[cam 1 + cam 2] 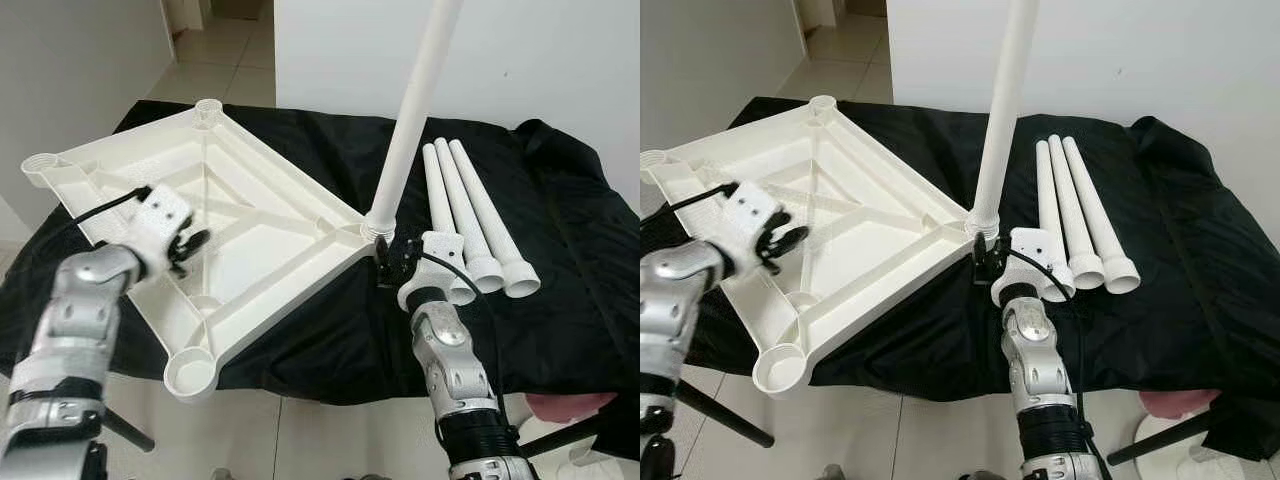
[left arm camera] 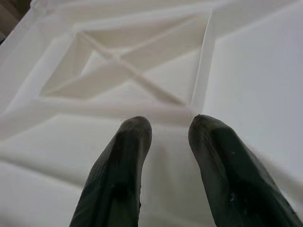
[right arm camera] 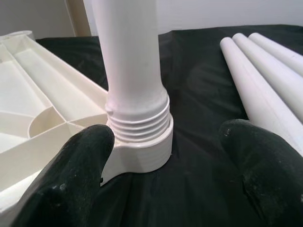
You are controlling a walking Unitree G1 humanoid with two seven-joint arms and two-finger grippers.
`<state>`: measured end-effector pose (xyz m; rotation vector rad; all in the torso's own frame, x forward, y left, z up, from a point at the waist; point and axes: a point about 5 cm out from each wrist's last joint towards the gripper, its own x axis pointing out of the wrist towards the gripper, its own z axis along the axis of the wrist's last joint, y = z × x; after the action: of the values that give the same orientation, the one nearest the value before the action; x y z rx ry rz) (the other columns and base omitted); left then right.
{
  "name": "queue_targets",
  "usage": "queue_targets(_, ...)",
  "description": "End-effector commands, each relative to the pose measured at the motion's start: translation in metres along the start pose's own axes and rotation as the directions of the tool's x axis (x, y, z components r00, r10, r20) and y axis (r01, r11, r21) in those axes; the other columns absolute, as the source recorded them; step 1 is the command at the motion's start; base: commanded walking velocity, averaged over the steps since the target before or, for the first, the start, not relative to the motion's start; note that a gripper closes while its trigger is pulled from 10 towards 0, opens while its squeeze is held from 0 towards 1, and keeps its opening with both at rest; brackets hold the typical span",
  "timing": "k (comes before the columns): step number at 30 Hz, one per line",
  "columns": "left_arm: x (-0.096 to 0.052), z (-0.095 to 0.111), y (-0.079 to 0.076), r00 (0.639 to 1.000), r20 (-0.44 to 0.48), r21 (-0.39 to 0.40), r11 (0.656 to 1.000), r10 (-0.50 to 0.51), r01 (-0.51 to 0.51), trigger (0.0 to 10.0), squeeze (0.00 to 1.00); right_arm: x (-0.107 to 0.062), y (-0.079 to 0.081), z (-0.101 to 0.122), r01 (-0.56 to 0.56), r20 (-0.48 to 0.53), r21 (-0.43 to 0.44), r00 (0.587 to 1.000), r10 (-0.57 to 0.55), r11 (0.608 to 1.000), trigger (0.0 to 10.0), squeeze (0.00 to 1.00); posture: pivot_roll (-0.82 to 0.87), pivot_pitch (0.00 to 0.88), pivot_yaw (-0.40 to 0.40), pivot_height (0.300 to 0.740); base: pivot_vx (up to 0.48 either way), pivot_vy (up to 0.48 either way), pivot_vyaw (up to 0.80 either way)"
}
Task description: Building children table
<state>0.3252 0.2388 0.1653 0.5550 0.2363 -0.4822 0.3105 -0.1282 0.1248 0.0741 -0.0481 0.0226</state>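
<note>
- Upturned white tabletop (image 1: 230, 250) lies left of centre on the black cloth (image 1: 560, 280), one leg (image 1: 410, 120) standing in its near-right corner socket.
- Right gripper (image 3: 165, 170) spread wide, straddling that leg's threaded base, grasping nothing.
- Left gripper (image 2: 168, 137) parted, empty, over the ribbed underside.
- Three spare legs (image 1: 470, 215) lie at right.

light: bright, even, diffuse indoor | shadows: soft, faint under white tabletop (image 1: 200, 220) on black cloth (image 1: 560, 260) | glare: mild sheen on cloth folds | focus: head views sharp; wrist views soft, near fingers (image 2: 123, 179) blurred | distortion: slight at edges
</note>
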Motion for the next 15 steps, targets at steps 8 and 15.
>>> queue_targets(8,-0.011,-0.025,-0.018,0.988,-0.112,0.085,0.99,-0.103,0.113,10.0,0.0,0.009,0.002,-0.01,-0.02,-0.1,-0.005,0.995,0.019,1.0,10.0,0.0,0.04,0.0,-0.038,0.74,0.0,0.0,0.0)
queue_targets(15,-0.005,-0.019,-0.032,0.983,-0.103,0.124,0.979,-0.15,0.162,10.0,0.0,0.011,0.006,-0.022,-0.025,-0.178,0.013,0.984,0.027,1.0,10.0,0.0,0.04,0.0,-0.039,0.74,0.0,0.0,0.0)
